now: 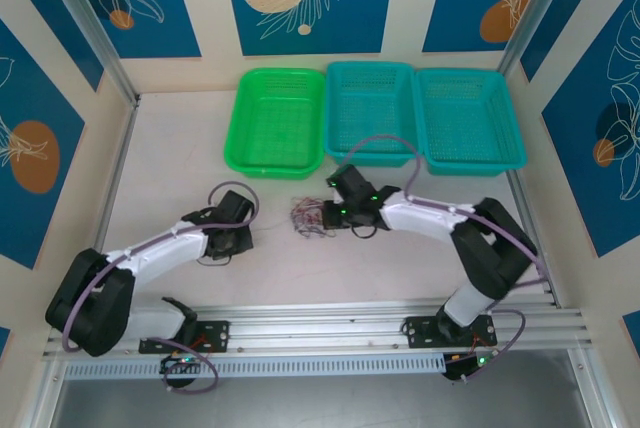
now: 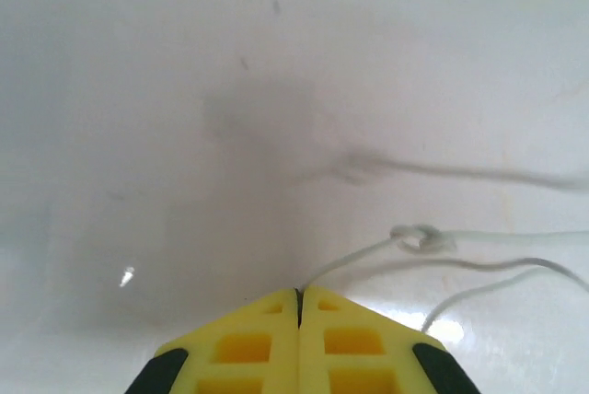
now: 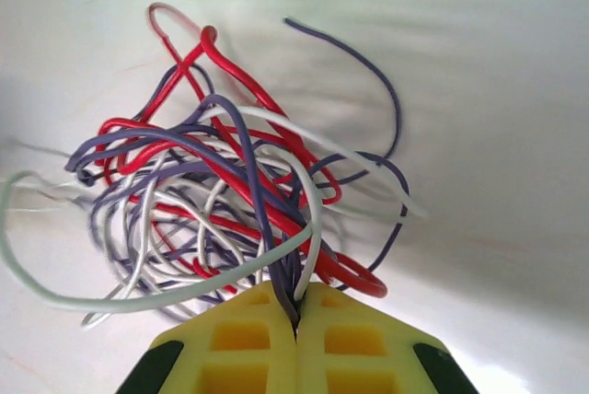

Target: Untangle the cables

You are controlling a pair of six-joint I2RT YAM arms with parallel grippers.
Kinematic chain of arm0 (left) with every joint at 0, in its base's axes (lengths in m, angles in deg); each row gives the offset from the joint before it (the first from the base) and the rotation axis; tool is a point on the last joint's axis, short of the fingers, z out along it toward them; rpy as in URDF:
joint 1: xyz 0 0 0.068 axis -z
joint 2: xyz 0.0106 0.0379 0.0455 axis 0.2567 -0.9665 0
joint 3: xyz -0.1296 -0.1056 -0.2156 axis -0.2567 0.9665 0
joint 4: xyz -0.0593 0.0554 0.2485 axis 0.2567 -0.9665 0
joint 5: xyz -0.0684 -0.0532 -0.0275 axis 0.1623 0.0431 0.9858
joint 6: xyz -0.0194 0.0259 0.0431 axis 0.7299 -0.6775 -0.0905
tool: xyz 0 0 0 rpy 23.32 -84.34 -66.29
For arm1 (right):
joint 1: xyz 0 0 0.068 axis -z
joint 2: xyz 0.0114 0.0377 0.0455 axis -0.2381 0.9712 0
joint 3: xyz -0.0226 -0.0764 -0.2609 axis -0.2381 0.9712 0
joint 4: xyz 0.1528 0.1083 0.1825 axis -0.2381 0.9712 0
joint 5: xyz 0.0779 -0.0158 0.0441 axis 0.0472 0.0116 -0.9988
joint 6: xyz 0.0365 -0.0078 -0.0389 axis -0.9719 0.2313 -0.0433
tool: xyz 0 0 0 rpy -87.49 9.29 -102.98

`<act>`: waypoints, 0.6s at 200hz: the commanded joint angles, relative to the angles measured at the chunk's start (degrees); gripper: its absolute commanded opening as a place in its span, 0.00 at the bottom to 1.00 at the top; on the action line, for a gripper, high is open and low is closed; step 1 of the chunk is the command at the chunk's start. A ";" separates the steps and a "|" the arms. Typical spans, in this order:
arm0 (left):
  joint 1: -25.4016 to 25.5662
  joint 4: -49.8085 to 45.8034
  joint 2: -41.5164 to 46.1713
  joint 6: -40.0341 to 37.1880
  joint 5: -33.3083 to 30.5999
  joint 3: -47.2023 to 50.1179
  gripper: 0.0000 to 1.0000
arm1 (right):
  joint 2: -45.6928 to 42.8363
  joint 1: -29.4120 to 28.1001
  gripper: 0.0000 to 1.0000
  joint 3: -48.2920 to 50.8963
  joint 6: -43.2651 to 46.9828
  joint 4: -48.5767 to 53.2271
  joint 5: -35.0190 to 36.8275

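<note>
- While both pairs of fingers are pressed together, little of the task is judged to be done: the cables (image 3: 230,191) are seen as one knotted heap of red, purple and white strands just ahead of the right gripper (image 3: 296,307).
- Several strands at the near edge of that heap, purple and white among them, are pinched between the closed right fingers.
- A single white wire (image 2: 419,239) is clamped in the closed left gripper (image 2: 299,295). It is laid out ahead and to the right of the fingertips on the table (image 2: 184,90), with a small knot along it.
- Whether this wire is joined to the heap cannot be told.
- Nearly all of the separating is judged to be left.
- From above, bare tabletop is seen to the left of and behind the left fingers, so room is given there for drawing a strand out.
- Beyond the right fingers, the green basket (image 1: 275,120) and two teal baskets (image 1: 425,113) are set near the heap, and pulls that way are bounded by their rims.
</note>
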 commanded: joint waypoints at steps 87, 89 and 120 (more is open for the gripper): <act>-1.35 8.70 4.74 -13.80 8.99 -2.44 0.00 | -12.64 -9.21 0.50 -3.79 5.36 6.40 18.81; -1.30 8.61 4.73 -13.91 8.90 -2.54 0.00 | -12.18 -9.74 0.50 -4.23 5.64 6.19 19.58; -1.13 6.25 4.87 -14.01 6.82 -5.25 0.00 | 0.45 -14.72 0.51 -13.92 6.37 6.77 25.47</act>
